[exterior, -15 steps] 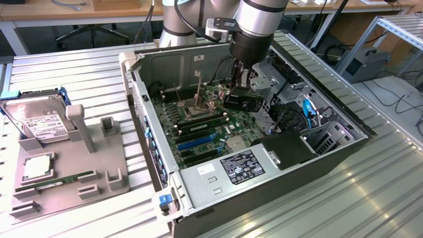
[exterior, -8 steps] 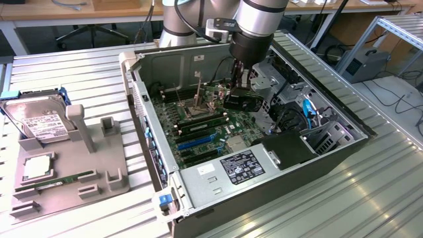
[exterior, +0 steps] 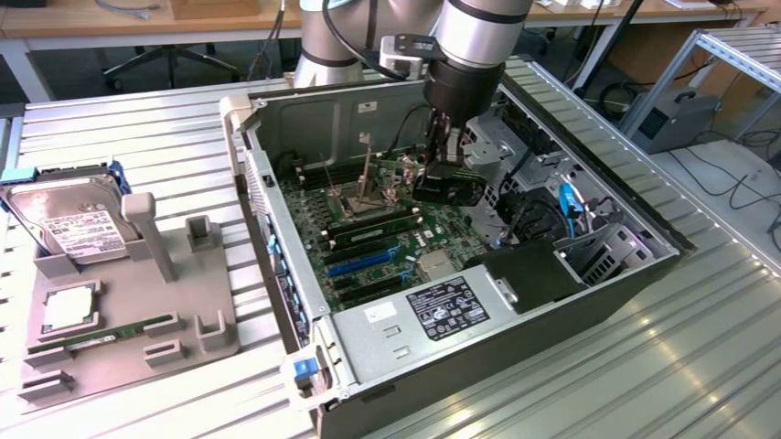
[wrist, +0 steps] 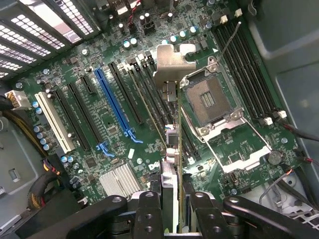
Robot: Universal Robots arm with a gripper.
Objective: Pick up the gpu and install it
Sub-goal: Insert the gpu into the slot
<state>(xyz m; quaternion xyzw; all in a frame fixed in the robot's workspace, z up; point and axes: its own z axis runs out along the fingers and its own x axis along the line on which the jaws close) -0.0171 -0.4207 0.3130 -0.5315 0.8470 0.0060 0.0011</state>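
The gpu (wrist: 172, 144), a thin dark circuit card seen edge-on with a bent silver metal end bracket (wrist: 172, 62) at its far end, hangs above the green motherboard (wrist: 114, 99) inside the open dark computer case (exterior: 488, 357), which lies on its side on the ribbed metal worktop (exterior: 683, 366). The black pincer (wrist: 172, 214) is partly closed, its fingers (wrist: 149, 209) clamped on the card's two faces, so the card is held and not yet seated. In the wrist view the card's lower edge runs along the row of black expansion slots (wrist: 149, 99) between the long blue slot (wrist: 114, 99) and the open silver processor socket (wrist: 212, 99); whether it sits exactly over one slot I cannot tell. The risk, as I judge it, is misalignment: a tilted or offset card would bear on the slot's wall or on nearby capacitors, and the bracket could catch the case's rear wall. On the worktop in the exterior view's left, a grey parts holder (exterior: 134, 311) carries a silver hard drive with a white label (exterior: 73, 224) and a narrow green memory stick (exterior: 104, 338).
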